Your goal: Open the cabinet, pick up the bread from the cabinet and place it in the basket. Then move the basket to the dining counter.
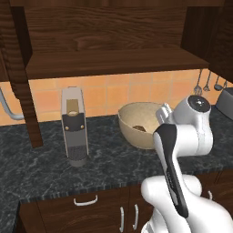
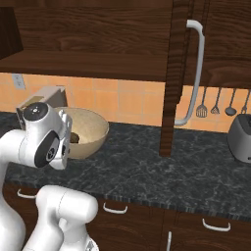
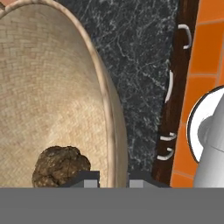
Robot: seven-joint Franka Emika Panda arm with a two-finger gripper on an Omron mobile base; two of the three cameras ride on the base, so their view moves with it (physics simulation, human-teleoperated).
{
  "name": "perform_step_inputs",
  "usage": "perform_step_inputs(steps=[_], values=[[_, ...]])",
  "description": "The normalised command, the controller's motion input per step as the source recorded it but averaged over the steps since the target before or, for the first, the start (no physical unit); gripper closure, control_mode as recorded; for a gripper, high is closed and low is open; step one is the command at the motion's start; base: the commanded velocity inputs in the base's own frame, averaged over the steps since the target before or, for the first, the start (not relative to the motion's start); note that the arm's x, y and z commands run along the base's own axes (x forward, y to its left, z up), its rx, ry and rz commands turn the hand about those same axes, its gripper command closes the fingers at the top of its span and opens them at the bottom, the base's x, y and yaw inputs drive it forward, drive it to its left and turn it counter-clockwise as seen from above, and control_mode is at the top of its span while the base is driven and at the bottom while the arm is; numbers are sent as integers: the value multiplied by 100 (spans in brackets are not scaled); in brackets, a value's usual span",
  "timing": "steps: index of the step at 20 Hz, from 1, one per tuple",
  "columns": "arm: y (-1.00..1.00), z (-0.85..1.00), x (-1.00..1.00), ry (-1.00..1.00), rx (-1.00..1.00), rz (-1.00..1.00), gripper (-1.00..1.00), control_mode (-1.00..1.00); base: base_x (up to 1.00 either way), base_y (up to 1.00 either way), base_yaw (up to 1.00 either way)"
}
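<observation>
The cabinet is standing open, its door swung out edge-on toward the robot, the silver bar handle facing sideways. The bread, a lumpy dark brown piece, is already lying inside the basket, low on the woven floor near the wall closest to the arm. The basket is sitting on the black granite counter, just beside the tall grey-and-black appliance.

The gripper is hanging directly over the basket's near rim, looking straight down. Its two dark finger tips are straddling the rim line: one is sitting over the inside by the bread, the other over the outside wall. The jaws are only partly closed, with a clear gap between the tips, seemingly pinching the thin rim between them, though the contact itself is hidden at the bottom edge of the hand view.

Judging from this, the bread step looks done and the carry to the dining counter is what remains. The rim is running lengthwise between the jaws, so the coming lift likely depends on that pinch holding as the bowl's weight hangs off to one side.
</observation>
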Motion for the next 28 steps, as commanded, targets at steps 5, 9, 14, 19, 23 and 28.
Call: perform_step_inputs(steps=[5, 9, 14, 19, 23, 28], values=[[0, 0, 0, 0, 0, 0, 100, -100, 0, 0, 0], [0, 0, 0, 0, 0, 0, 100, 100, -50, 0, 1], [0, 0, 0, 0, 0, 0, 100, 100, -100, 0, 3], [0, 0, 0, 0, 0, 0, 100, 100, -100, -2, -19], [0, 0, 0, 0, 0, 0, 100, 100, -15, 34, -82], [0, 0, 0, 0, 0, 0, 100, 100, 0, 30, -93]])
